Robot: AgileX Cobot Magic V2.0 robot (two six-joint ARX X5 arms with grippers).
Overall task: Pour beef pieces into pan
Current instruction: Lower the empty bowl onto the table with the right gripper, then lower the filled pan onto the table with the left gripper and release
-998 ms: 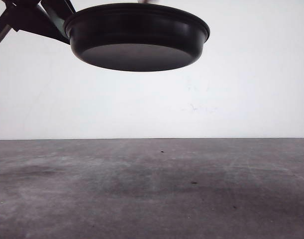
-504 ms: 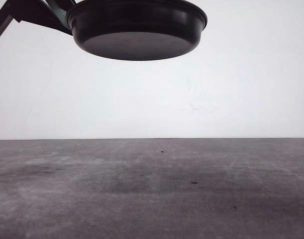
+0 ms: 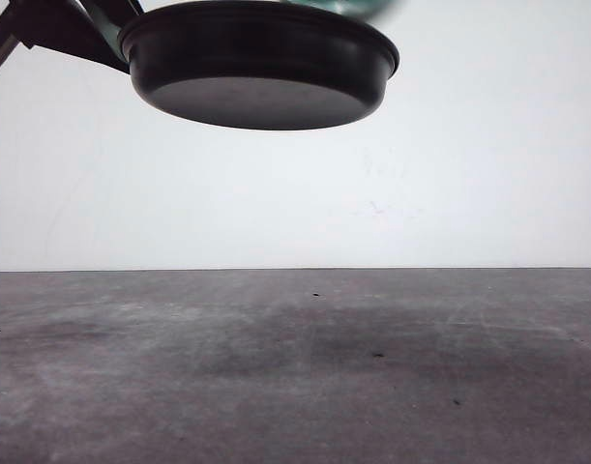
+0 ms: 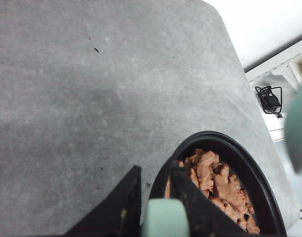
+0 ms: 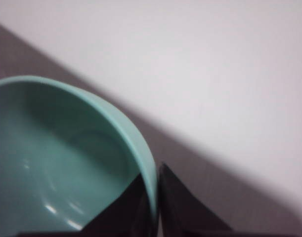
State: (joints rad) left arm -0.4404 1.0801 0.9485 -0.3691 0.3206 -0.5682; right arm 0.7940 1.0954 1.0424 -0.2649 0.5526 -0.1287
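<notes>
The table [image 3: 295, 367] is a grey, worn surface with faint scratches and a few small dark specks, and in the left wrist view it has a rounded corner. Behind it in the front view there is a plain white wall [image 3: 469, 174]. Past the table edge in the left wrist view a pale floor and a black cable [image 4: 268, 98] are visible. I cannot read any label, brand or writing on the things. The pan [image 3: 259, 66] is black, round and shallow, and it is held high in the air above the table, near the top of the front view, so only its underside is seen there. In the left wrist view the beef pieces [image 4: 215, 183] lie in a heap inside the pan, many small reddish-brown chunks. The left gripper [image 4: 155, 197] is closed on the mint-green handle [image 4: 163, 219] of the pan, with 1 black finger on each side of it. The right gripper [image 5: 155, 197] is clamped on the rim of a teal bowl [image 5: 52, 163], 1 finger inside and 1 outside. The inside of the bowl looks empty and shiny. In the front view a blurred teal edge of the bowl shows just above the far rim of the pan.
</notes>
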